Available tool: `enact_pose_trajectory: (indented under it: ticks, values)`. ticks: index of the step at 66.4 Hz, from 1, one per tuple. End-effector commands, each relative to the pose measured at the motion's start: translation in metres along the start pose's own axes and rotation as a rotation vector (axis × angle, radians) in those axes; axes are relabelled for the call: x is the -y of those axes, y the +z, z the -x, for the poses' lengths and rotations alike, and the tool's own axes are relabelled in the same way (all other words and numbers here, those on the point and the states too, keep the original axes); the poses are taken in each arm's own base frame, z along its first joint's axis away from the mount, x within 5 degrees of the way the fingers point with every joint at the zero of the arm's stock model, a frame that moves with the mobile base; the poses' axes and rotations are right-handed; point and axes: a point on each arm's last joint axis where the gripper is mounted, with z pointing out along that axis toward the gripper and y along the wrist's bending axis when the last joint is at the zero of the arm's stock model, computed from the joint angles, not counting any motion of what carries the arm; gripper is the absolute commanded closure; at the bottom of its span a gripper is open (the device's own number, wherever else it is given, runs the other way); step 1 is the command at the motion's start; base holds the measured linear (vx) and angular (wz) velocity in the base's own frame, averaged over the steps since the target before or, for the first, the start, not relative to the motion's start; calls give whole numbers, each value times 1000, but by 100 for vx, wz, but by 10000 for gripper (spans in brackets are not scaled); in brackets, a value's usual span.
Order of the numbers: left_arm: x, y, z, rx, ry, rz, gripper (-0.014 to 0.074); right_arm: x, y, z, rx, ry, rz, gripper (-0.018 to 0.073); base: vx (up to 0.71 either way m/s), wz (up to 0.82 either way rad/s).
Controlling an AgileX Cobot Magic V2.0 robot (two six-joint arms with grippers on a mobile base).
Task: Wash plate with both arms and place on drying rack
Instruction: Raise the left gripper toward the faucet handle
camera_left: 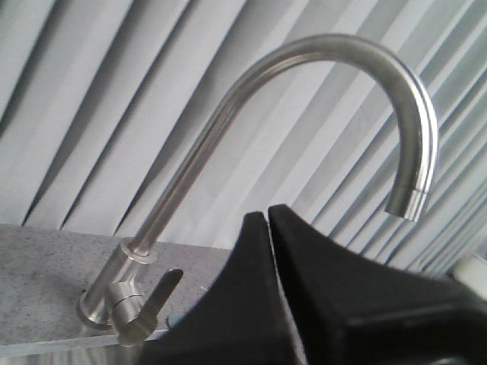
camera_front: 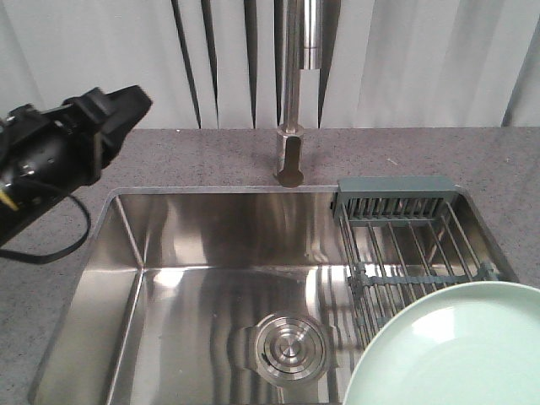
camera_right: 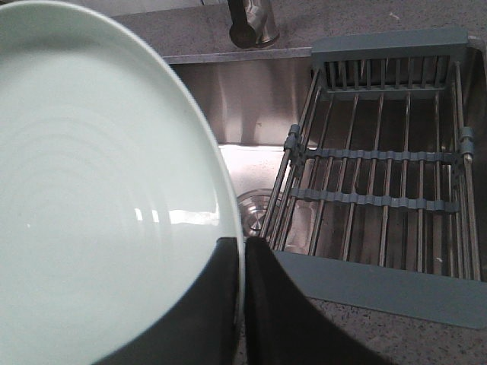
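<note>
The pale mint-green plate (camera_front: pixel 456 350) fills the front view's lower right, held over the near right part of the sink. In the right wrist view my right gripper (camera_right: pixel 243 247) is shut on the plate (camera_right: pixel 99 198), pinching its rim edge-on between two black fingers. The drying rack (camera_right: pixel 380 175) of steel wires with grey-green bars lies partly hidden behind the plate, across the sink's right end (camera_front: pixel 405 245). My left arm (camera_front: pixel 59 148) hovers high at the far left over the counter. Its gripper (camera_left: pixel 268 217) is shut on nothing, pointing toward the faucet (camera_left: pixel 304 91).
The steel sink basin (camera_front: pixel 211 287) has a round drain (camera_front: pixel 287 346) in the middle. The faucet base and lever (camera_front: pixel 290 156) stand behind the sink on the speckled grey counter (camera_front: pixel 169 156). White vertical blinds hang behind.
</note>
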Motion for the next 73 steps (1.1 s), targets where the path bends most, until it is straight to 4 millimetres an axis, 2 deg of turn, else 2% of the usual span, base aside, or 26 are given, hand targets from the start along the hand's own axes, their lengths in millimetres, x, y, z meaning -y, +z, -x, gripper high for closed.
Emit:
enact_pose_trajectory:
  ticks: [1,13,30,37,59,73]
  values:
    - [22,22,10,-6,31,-146,584,-3,-2,12,80,5,12,561,0,0]
    - [14,67,2,-111,59,-162,506,-3,-2,12,80,5,12,561,0,0]
    - [7,127,-6,-232,48,-208,210,-3,-2,12,80,5,12,561,0,0]
    - [4,147,-7,-256,61,-214,132,-3,-2,12,80,5,12,561,0,0]
    - [-17,193,-15,-269,117,-161,111,-3,-2,12,80,5,12,561,0,0]
    - [-29,209,-21,-270,116,-144,111,-3,-2,12,80,5,12,561,0,0]
